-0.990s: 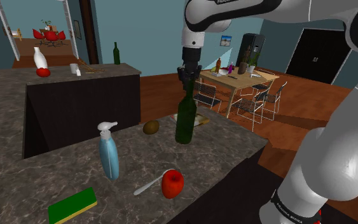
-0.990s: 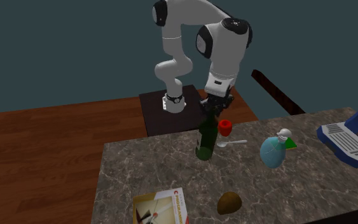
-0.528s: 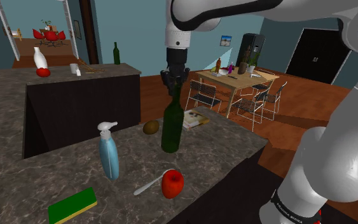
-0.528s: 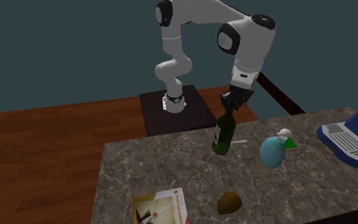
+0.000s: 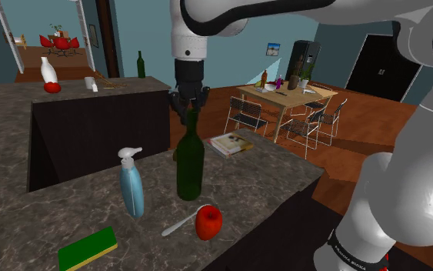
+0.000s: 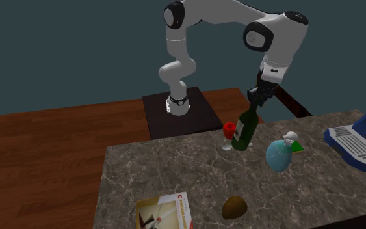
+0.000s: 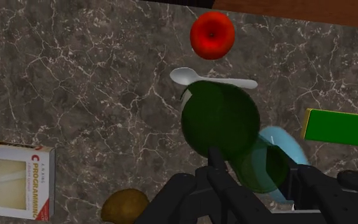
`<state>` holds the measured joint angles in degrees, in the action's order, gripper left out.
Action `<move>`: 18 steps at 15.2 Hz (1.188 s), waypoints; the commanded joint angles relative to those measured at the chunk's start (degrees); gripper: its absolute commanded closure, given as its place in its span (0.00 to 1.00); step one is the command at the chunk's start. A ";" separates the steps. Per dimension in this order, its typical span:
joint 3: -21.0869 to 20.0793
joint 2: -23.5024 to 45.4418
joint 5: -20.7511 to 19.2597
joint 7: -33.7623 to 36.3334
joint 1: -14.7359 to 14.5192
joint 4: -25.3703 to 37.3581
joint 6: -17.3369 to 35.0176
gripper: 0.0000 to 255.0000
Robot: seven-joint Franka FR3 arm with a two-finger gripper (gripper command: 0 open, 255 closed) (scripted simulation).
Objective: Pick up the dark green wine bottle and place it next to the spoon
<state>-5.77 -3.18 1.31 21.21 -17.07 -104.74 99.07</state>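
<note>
My gripper [image 5: 188, 108] is shut on the neck of the dark green wine bottle [image 5: 190, 163], which hangs slightly tilted just over the marble counter [image 5: 284, 173]. In the second exterior view the gripper [image 6: 258, 99] holds the bottle [image 6: 243, 130] beside the red apple [image 6: 229, 129]. The white spoon [image 5: 181, 224] lies near the counter's front edge, close to the apple [image 5: 208, 222]. Seen from the wrist, the bottle [image 7: 220, 119] sits right beside the spoon's handle [image 7: 204, 79], between the fingers of the gripper [image 7: 260, 175].
A blue spray bottle [image 5: 131, 183] stands close to the wine bottle on the shoulder view's left. A green sponge [image 5: 88, 247] lies at the front. A book [image 5: 232, 142] and a brown kiwi [image 6: 235, 207] lie farther back. A blue machine [image 6: 363, 140] stands at the counter's end.
The arm has carried the wine bottle across the counter toward the shoulder view's left, from near the book to a spot beside the spoon, apple and spray bottle.
</note>
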 commanded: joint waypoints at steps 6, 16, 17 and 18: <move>-4.77 5.67 -0.38 9.54 -4.59 6.67 -0.85 1.00; -10.07 20.07 -4.00 23.11 -13.06 25.31 -5.27 1.00; -9.99 19.95 -3.95 23.07 -13.05 24.36 -4.45 1.00; -9.96 19.85 -3.92 23.05 -13.01 23.45 -3.63 1.00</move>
<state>-15.63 15.72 -2.35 43.75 -29.70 -82.18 95.36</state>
